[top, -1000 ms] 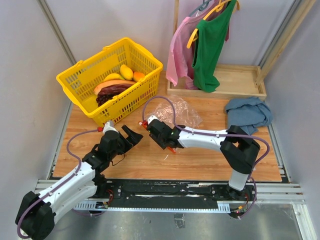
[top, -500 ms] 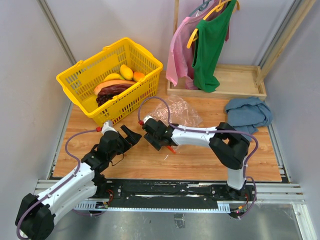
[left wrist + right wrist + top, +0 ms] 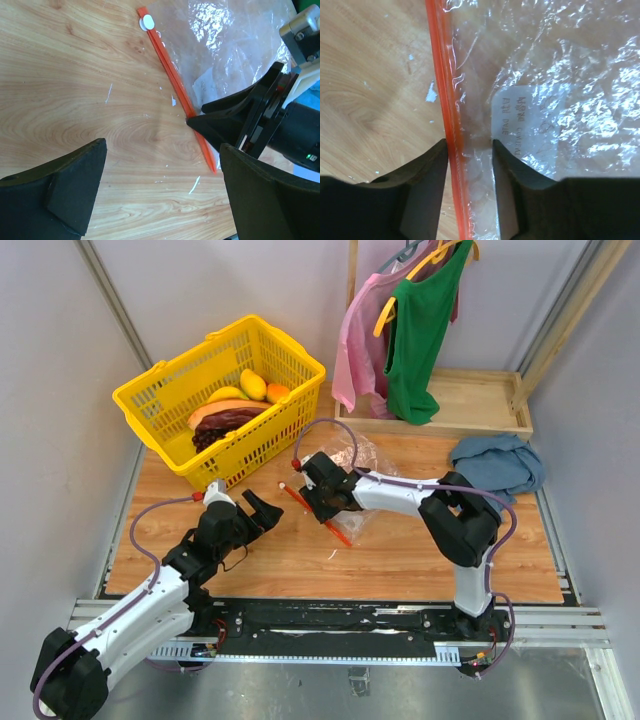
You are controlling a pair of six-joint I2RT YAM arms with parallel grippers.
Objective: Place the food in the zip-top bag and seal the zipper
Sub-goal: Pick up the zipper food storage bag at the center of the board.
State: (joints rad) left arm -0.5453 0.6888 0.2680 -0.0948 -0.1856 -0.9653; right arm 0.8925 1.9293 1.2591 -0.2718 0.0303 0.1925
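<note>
The clear zip-top bag (image 3: 372, 466) lies flat on the table, its red-orange zipper (image 3: 296, 498) along its left edge. My right gripper (image 3: 325, 514) stands over that edge. In the right wrist view its jaws are narrowly apart (image 3: 469, 150), with the zipper (image 3: 440, 75) and a strip of bag (image 3: 560, 75) between them. My left gripper (image 3: 264, 510) is open and empty, just left of the zipper (image 3: 172, 75). The food sits in the yellow basket (image 3: 150, 400): purple grapes (image 3: 210, 436), a long orange-brown piece (image 3: 222, 410) and a yellow piece (image 3: 253, 383).
A white slider tab (image 3: 147, 22) sits at the zipper's far end. A white label (image 3: 517, 117) shows on the bag. A blue cloth (image 3: 496, 466) lies at the right. A wooden base (image 3: 470, 405) with hanging pink and green clothes stands behind.
My right gripper has moved down onto the bag's zipper edge, and the red strip now shows along its full length. The left arm has stayed still.
</note>
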